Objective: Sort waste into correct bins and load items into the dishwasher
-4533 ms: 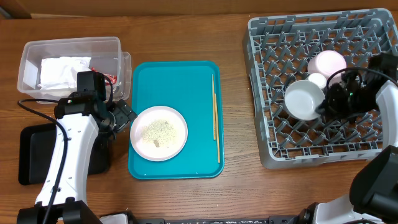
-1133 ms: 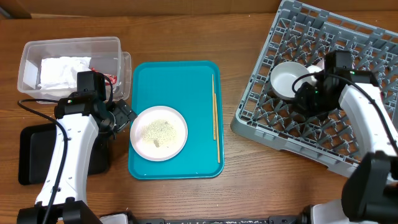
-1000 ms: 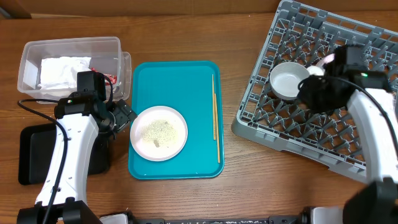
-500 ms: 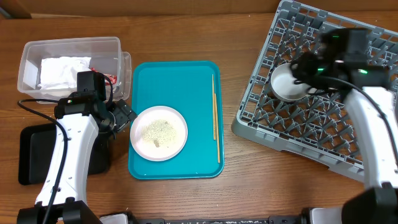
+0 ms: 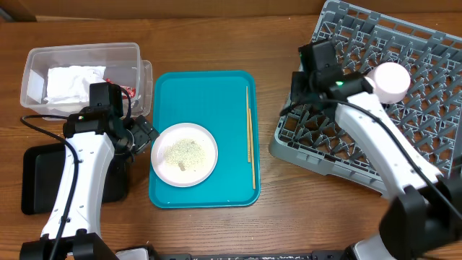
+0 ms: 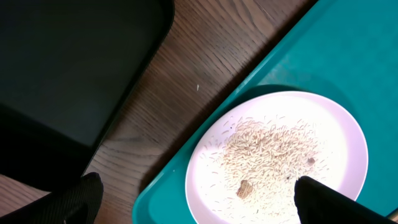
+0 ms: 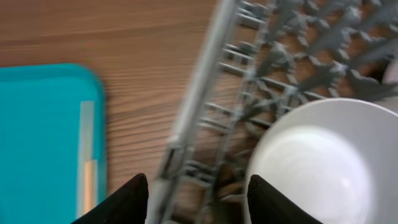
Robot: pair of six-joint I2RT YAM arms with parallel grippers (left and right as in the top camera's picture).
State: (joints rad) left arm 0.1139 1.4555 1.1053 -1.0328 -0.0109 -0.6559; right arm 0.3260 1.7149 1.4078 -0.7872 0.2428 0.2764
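Black tray [image 5: 32, 173]: it is lying flat at the near left, beside your left arm, and I am seeing nothing on the part that shows.
Left tool [image 6: 200, 198]: it is hovering wide open and holding nothing, one tip over the tabletop [image 5: 274, 209] and the other over the plate.
Plate [image 5: 206, 167]: it is sitting on the near left part of the teal tray [image 5: 209, 94], carrying a heap of rice crumbs [image 5: 184, 150] in its middle.
Chopsticks [image 5: 249, 137]: they are lying along the right edge of the teal tray, well apart from both tools.
Right tool [image 7: 199, 199]: it is hanging at the left rim of the rack [image 5: 433, 58] with its fingers parted and nothing held. The blurred rim is running between them, and I cannot tell whether they are touching it.
Bowl [image 7: 317, 162]: it is resting mouth-up in the rack just inside that rim, beside the right tool.
Pale round dish [image 5: 390, 81]: it is sitting farther back in the rack; I cannot tell whether it is a cup or a small bowl.
Tub [image 5: 32, 79]: it is standing at the far left, holding the napkin [image 5: 72, 83] and the red wrapper [image 5: 128, 90].
Step in hand: you are probably between loads, with the paper waste binned and the bowl racked.
Next move: you will likely be taking hold of the bowl in the rack with the right tool. The right tool will later need to reach across to the chopsticks.
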